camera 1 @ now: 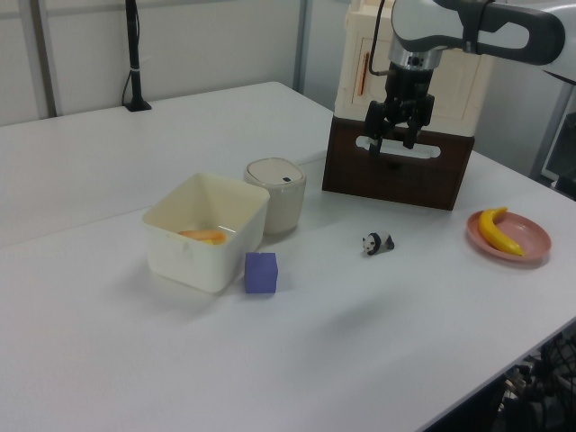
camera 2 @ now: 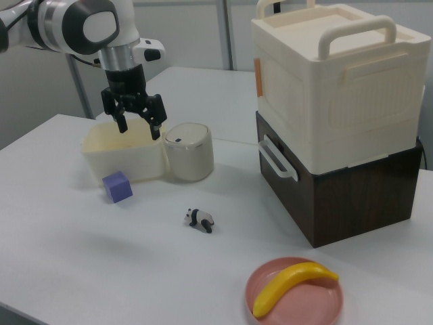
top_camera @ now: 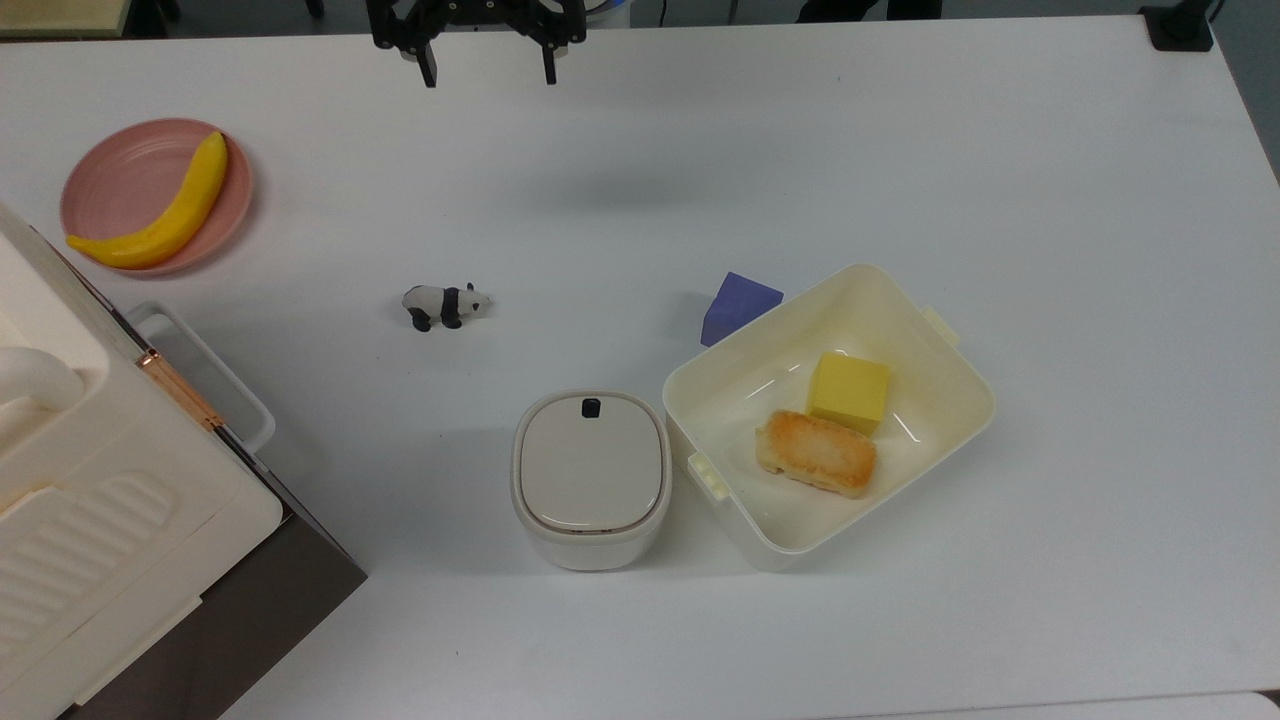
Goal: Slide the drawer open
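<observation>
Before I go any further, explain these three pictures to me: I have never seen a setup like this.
All three show one white table from different sides: the top view from above, the left and right views from the sides. The grey-and-white jointed machine is a robot arm; its black gripper hangs in the air with fingers open, holding nothing. Its job is the dark brown wooden drawer with a white loop handle, shut for now, under a cream appliance. Also on the table: a cream plastic lunch box holding food, a round lidded cream pot, a purple cube, a small toy panda, and a yellow banana on a pink plate.
</observation>
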